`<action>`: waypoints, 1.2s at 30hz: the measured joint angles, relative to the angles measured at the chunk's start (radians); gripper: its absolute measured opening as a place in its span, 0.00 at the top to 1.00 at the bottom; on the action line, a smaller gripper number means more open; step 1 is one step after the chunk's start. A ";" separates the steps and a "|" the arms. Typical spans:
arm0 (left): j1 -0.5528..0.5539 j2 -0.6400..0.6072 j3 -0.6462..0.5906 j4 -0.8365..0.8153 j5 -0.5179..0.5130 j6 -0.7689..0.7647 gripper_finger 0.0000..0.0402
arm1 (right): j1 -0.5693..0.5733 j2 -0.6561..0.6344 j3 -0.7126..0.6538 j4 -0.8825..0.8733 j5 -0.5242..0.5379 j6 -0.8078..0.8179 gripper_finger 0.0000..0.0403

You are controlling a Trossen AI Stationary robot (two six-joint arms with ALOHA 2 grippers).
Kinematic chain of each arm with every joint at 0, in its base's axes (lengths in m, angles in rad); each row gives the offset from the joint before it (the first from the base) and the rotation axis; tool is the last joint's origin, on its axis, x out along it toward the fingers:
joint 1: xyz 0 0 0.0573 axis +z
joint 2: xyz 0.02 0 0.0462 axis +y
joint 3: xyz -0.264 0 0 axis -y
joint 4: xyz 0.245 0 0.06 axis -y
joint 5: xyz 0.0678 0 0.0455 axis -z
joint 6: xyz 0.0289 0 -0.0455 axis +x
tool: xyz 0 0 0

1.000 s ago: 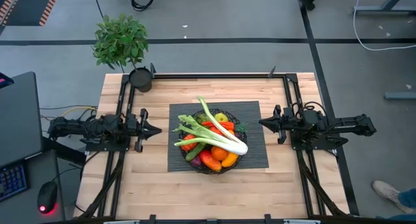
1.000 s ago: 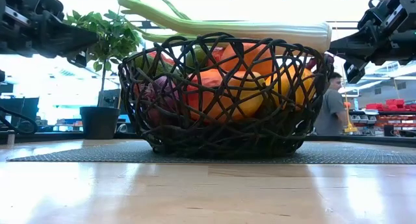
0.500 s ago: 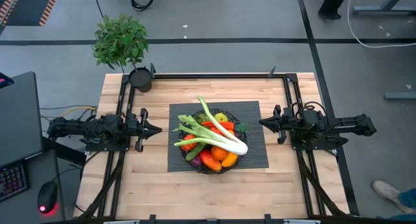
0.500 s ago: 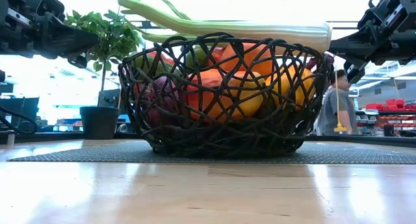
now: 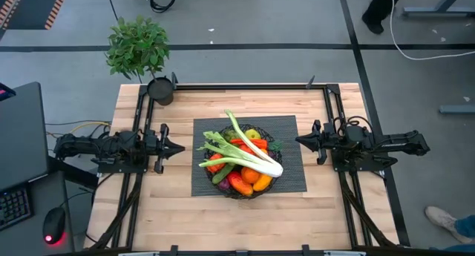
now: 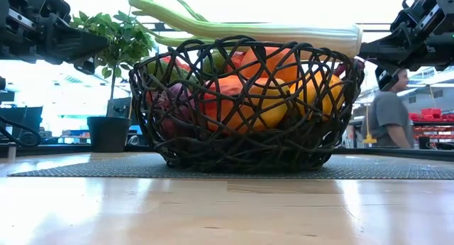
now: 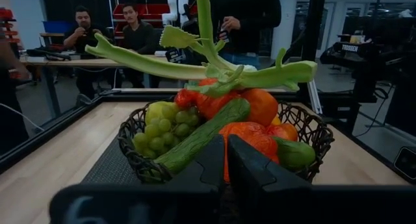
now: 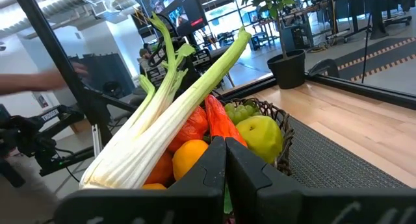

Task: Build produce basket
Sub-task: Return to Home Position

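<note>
The black wire basket (image 5: 239, 188) stands on a dark mat (image 5: 293, 183) at the table's middle, filled with produce: oranges (image 6: 245, 96), green grapes (image 7: 156, 128), a cucumber (image 7: 201, 134), red peppers (image 8: 221, 123). A long white-green bunch of celery (image 5: 249, 152) lies across the basket's top, resting on the other produce. My left gripper (image 5: 180, 148) hovers shut to the left of the basket, and my right gripper (image 5: 299, 141) hovers shut to its right. Both point level at the basket and stay apart from it.
A potted leafy plant (image 5: 141, 52) stands at the table's far left corner. Black rails (image 5: 245, 85) frame the table's edges. People (image 7: 136, 36) show in the room beyond. Bare wood lies in front of the mat.
</note>
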 joint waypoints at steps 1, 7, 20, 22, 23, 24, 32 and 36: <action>0.000 0.000 0.000 0.000 0.000 0.000 0.93 | 0.000 0.000 0.000 0.000 0.000 0.000 0.96; 0.000 0.000 0.000 0.001 0.000 0.000 0.91 | 0.000 0.000 0.000 0.000 0.000 0.000 0.96; 0.000 0.000 0.000 0.002 0.000 0.000 0.94 | 0.000 0.000 0.000 0.000 0.000 0.000 0.96; 0.000 0.000 0.000 0.002 0.000 0.000 0.94 | 0.000 0.000 0.000 0.000 0.000 0.000 0.96; 0.000 0.000 0.000 0.002 0.000 0.000 0.94 | 0.000 0.000 0.000 0.000 0.000 0.000 0.96; 0.000 0.000 0.000 0.002 0.000 0.000 0.93 | 0.000 0.000 0.000 0.000 0.000 0.000 0.96; 0.000 0.000 0.000 0.002 0.001 0.000 0.91 | 0.000 0.000 0.000 0.000 0.000 0.000 0.96; 0.000 0.000 0.000 0.002 0.001 0.000 0.92 | 0.000 0.000 0.000 0.000 0.000 0.000 0.96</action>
